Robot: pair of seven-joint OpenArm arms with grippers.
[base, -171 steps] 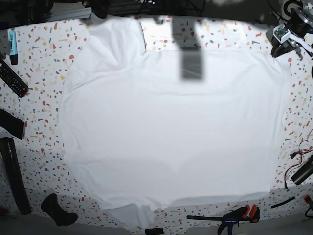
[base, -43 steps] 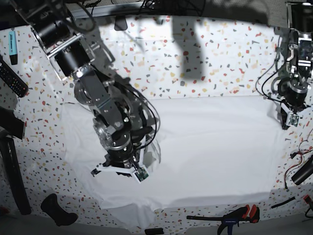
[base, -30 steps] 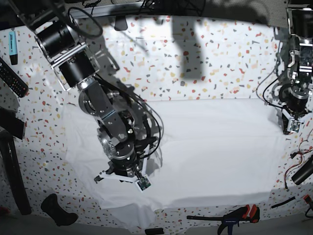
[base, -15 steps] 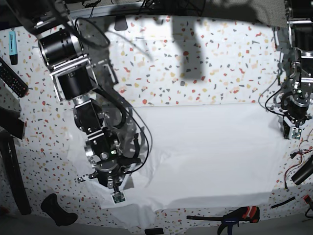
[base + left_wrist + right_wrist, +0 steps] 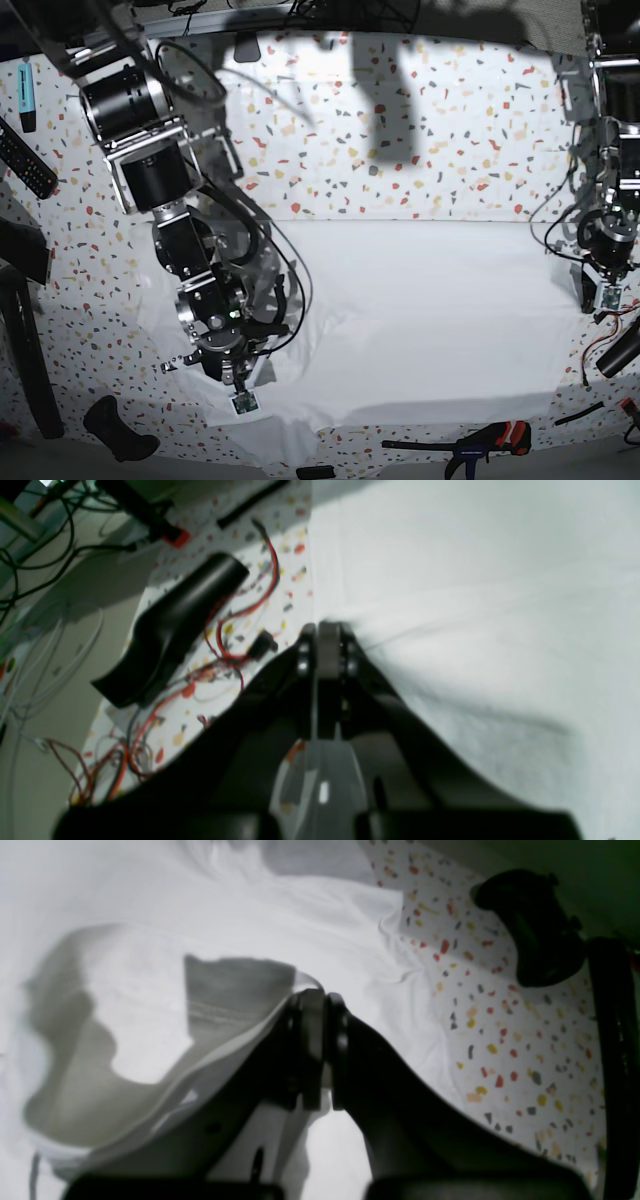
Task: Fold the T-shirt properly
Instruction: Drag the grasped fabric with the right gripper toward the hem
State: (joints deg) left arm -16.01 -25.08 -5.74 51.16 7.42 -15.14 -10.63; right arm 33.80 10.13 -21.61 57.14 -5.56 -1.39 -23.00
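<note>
The white T-shirt [image 5: 430, 310] lies across the speckled table, its far part doubled over toward the near edge. At the left of the base view, my right gripper [image 5: 238, 392] is low over the shirt's near-left part. In the right wrist view it [image 5: 315, 996] is shut on a lifted hem of the T-shirt [image 5: 150, 915]. My left gripper [image 5: 601, 293] is at the shirt's right edge. In the left wrist view it [image 5: 325, 630] is shut, pinching the puckered edge of the T-shirt [image 5: 475, 605].
A remote control [image 5: 25, 160] and a blue marker [image 5: 26, 90] lie at the far left. A black handle [image 5: 115, 428] sits near-left, a clamp [image 5: 480, 440] along the near edge. A black cylinder [image 5: 170, 630] with red wires lies right of the shirt.
Both grippers have carried the shirt's far edge toward the near side, so bare table now shows at the back. In the last half second the motion is slight.
</note>
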